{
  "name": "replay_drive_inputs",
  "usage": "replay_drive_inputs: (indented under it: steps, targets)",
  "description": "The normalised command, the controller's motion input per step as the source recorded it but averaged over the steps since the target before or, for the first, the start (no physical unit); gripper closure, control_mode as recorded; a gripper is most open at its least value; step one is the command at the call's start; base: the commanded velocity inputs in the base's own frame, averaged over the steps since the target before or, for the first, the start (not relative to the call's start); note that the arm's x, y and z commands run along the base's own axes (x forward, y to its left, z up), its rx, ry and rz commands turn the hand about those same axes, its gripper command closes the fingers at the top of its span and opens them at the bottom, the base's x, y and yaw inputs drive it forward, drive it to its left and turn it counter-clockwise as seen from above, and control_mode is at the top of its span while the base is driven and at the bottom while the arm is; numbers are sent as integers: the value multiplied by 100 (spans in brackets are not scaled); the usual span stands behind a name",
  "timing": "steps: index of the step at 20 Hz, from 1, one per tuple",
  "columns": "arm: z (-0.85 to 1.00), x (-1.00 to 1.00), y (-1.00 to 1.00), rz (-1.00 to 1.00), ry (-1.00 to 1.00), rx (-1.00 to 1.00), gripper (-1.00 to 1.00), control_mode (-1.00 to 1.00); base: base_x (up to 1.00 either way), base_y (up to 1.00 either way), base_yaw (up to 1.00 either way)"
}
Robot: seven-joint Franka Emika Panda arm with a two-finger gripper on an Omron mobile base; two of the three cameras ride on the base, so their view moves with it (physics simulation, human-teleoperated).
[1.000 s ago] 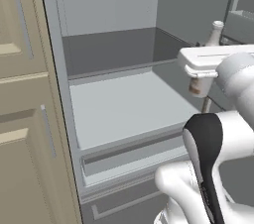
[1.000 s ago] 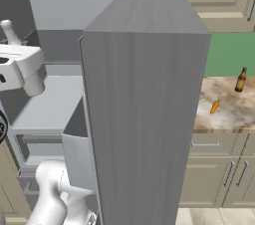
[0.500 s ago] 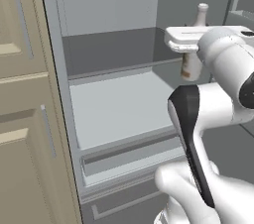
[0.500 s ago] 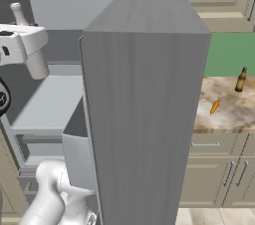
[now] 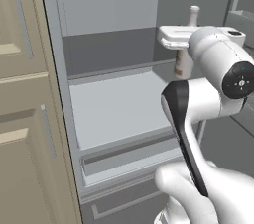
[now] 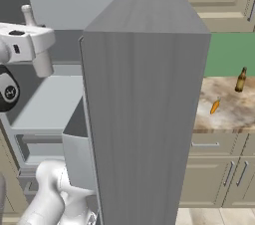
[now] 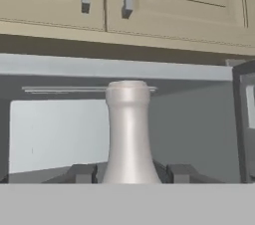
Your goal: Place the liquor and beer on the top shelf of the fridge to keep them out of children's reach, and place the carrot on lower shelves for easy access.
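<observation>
The liquor (image 7: 128, 134) is a smooth, matte grey-white bottle — a narrow neck with a slightly flared lip rising from sloping shoulders — and it stands upright in the lower middle of the hand view, with a dark finger tip (image 7: 81, 173) pressed against each side of its shoulder, so the gripper (image 7: 128, 174) is clamped on it. In the left base view the bottle (image 5: 187, 44) shows at the upper right, its neck sticking up above the white hand and its body hanging just below, held in the air in front of the right part of the open fridge (image 5: 104, 10). The fridge interior is plain and boxy: light grey walls, a flat dark grey top shelf (image 5: 106, 52) across the upper middle of that view, and below it a wide pale lower shelf (image 5: 116, 106) with a grey front lip, then a drawer front. Beige panelled cabinets (image 5: 22, 119) fill the left edge. In the right base view the big grey brushed fridge door (image 6: 144, 119) stands open in the centre and hides much of the inside. Past it, at the right, a mottled stone counter (image 6: 231, 114) carries the slim brown beer (image 6: 241, 79) and, just to its lower left, the small orange carrot (image 6: 214, 106) — both well apart from the fridge.
</observation>
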Motion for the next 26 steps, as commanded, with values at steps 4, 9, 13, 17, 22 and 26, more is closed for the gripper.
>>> replay_drive_inputs:
  steps: [4,9,13,17,22,26]
  targets:
    - [-9,41,0,0,-3,8,100,-100,0,0,0]
    - [3,49,0,0,1,4,100,-100,0,0,0]
    - [9,59,0,0,10,0,100,-100,0,0,0]
    - [0,57,0,0,4,0,100,-100,0,0,0]
    - [0,51,0,0,0,0,100,-100,0,0,0]
    - [-1,44,0,0,-2,0,100,-100,0,0,0]
